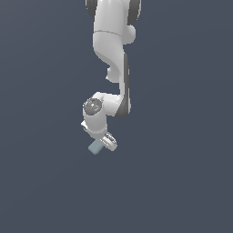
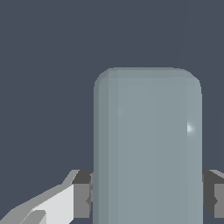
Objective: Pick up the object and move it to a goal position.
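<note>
1. My gripper (image 1: 102, 144) is closed on the block (image 1: 95, 147). In the wrist view the dark pads (image 2: 82, 194) sit flush against both of its long sides, with no gap that I can see.

2. So the grasp looks done. What remains, as I judge it, is the carry to the goal and possibly the release.

3. I see no goal marker in either view, so I cannot say how close I am to it.

4. I also cannot tell whether the block is lifted or resting on the counter (image 1: 182, 182). No shadow or contact line shows under it.

5. The counter's edges and corners are out of frame. I can only place the block near the middle of the exterior view, slightly toward that view's left, just below my wrist.

6. The block (image 2: 148, 144) is pale grey-blue, plain and matte apart from one small highlight. It is elongated, with rounded corners and flat faces.

7. It sticks out past my fingertips, and most of its length is free.

8. In the exterior view it sits tilted, not square to the frame.
</note>
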Controlling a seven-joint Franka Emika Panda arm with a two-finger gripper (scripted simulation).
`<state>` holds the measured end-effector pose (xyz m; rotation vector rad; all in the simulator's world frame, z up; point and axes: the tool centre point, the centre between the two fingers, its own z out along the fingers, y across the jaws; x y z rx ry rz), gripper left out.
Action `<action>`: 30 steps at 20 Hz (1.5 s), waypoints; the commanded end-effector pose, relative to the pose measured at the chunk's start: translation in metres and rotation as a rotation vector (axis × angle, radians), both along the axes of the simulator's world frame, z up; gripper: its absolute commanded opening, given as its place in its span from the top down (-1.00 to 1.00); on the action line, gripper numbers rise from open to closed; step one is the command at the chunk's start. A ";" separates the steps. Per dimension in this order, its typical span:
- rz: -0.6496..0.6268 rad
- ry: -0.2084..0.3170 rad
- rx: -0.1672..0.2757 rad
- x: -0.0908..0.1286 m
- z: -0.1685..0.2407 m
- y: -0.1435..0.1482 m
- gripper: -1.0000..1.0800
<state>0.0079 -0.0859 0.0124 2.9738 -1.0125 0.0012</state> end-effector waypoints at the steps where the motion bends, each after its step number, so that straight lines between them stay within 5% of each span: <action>1: 0.002 0.001 0.001 0.000 -0.001 0.001 1.00; 15: 0.002 0.000 0.001 -0.008 0.035 0.002 1.00; 30: 0.001 0.000 0.002 -0.040 0.173 0.004 1.00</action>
